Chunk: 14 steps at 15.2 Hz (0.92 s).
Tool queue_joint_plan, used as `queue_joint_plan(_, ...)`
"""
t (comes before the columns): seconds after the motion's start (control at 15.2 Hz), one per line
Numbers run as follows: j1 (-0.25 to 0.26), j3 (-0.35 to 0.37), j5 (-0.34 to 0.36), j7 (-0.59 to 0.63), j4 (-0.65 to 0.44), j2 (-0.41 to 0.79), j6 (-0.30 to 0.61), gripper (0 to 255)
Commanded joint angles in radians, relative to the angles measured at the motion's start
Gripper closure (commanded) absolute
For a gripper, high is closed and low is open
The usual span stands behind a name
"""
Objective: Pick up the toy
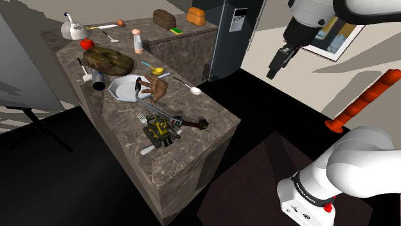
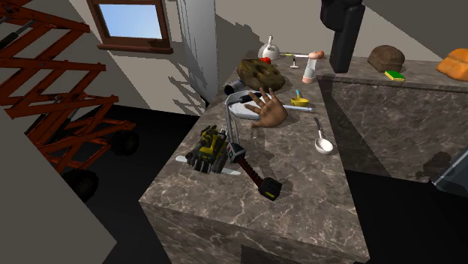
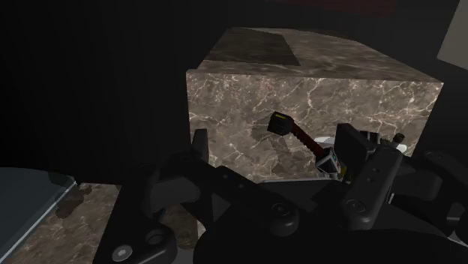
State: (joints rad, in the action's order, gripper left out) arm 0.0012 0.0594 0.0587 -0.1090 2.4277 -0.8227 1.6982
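Resting on the marbled counter (image 1: 193, 154), yellow-and-black toy vehicle (image 1: 159, 130), dark wheels, fingers (image 3: 351, 150) apart.

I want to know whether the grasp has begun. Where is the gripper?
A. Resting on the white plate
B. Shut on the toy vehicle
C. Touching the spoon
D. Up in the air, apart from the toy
D: the gripper hangs in the air off to the side of the counter, well apart from the yellow-and-black toy vehicle, and it holds nothing.
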Motion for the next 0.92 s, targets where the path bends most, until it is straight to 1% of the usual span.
queue_joint_plan(0.0,0.0,0.0,0.0,0.0,0.0,0.0,0.0,0)
queue_joint_plan(0.46,0.035,0.096,-0.057,0.11,0.071,0.129,0.212,0)
queue_joint_plan(0.86,0.053,0.183,-0.081,0.207,0.079,0.293,0.396,0)
